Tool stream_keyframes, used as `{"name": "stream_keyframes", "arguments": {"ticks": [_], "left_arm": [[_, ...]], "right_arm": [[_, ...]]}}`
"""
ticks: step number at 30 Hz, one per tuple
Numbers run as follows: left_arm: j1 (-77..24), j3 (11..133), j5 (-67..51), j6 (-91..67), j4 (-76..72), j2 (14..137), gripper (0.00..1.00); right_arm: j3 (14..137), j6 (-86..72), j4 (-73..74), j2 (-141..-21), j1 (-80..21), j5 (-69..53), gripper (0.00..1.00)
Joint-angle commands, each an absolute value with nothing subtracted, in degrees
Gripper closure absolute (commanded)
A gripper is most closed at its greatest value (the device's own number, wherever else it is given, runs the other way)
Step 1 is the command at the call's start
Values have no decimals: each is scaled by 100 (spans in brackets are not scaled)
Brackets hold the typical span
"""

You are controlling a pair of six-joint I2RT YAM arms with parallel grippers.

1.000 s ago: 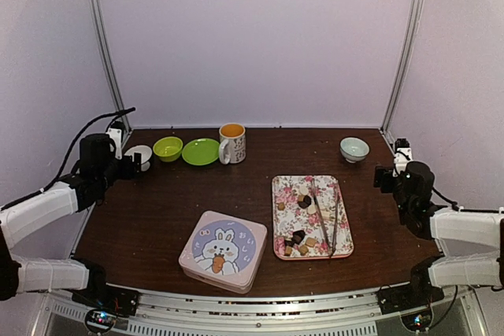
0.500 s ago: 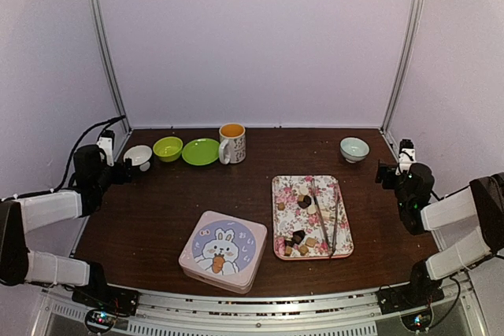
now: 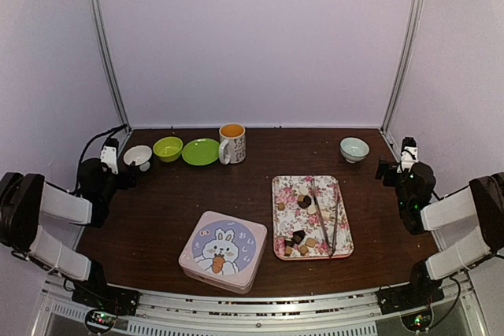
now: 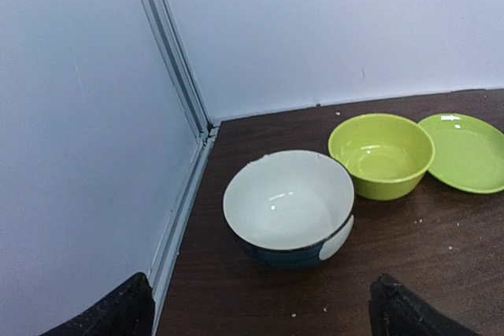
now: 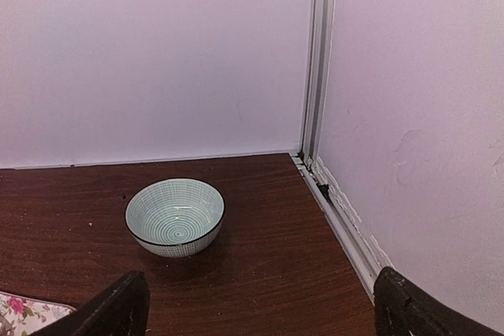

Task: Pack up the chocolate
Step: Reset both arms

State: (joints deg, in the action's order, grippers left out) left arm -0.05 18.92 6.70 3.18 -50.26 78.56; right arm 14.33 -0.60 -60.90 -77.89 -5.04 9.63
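Roundish and cubed chocolate sits in the rectangular floral tray. Arms folded at the wooden table's side edges, left gripper and right gripper gape wide, empty.

your left arm: folded, low; left gripper jaws wide, empty. your right arm: folded, low; right gripper jaws wide, empty.

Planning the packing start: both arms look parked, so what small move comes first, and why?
Probably reach the left pincer, open and empty, toward the bunny tin: its lid is on, and the chocolate lies loose on the floral tray beside it.
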Motion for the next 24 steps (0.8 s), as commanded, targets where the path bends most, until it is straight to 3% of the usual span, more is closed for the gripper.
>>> {"name": "stream_keyframes", "arguments": {"ticks": [1,7,24], "left_arm": [[43,1794,633,388,-5899,8129,2],[147,1898,1145,38,-5739,8146,2],[149,1865,1134,54,-5849,8165,2]], "right_arm": [[1420,-98,-6254,-7783,-466,992,0],[1417,-92,-6246,-7787,-462,993,0],[1427,-98,-6247,-7787,-465,996,0]]}}
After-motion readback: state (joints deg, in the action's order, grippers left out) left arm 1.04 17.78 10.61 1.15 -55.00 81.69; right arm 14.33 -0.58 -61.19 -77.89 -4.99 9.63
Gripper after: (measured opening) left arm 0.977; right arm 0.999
